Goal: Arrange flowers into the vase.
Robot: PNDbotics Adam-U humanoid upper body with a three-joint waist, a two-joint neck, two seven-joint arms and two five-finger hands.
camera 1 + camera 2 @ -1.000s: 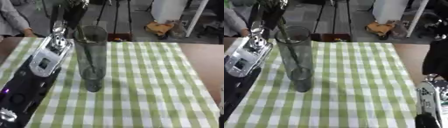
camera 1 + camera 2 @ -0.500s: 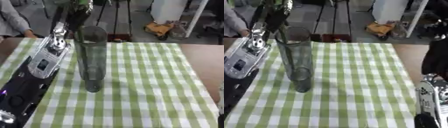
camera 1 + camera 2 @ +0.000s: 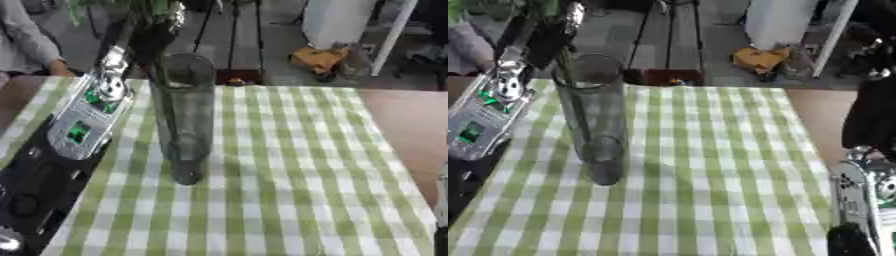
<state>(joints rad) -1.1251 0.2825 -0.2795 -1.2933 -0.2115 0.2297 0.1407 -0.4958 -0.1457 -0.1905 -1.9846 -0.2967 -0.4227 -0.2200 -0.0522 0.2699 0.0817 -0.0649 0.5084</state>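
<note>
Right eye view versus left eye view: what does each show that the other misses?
Only the right eye view shows the robot's right arm, silver and black, along the right edge; its hand is partly in frame. The left eye view shows more of a person's grey sleeve at the table's far left corner. Both share the tall glass vase upright on the green checked cloth, and the left hand raised above its rim with green stems.

A tall clear glass vase (image 3: 182,120) is stood left of centre on the green-and-white checked tablecloth (image 3: 289,170); the black-and-silver left hand (image 3: 149,30) is held above it, upper left.
</note>
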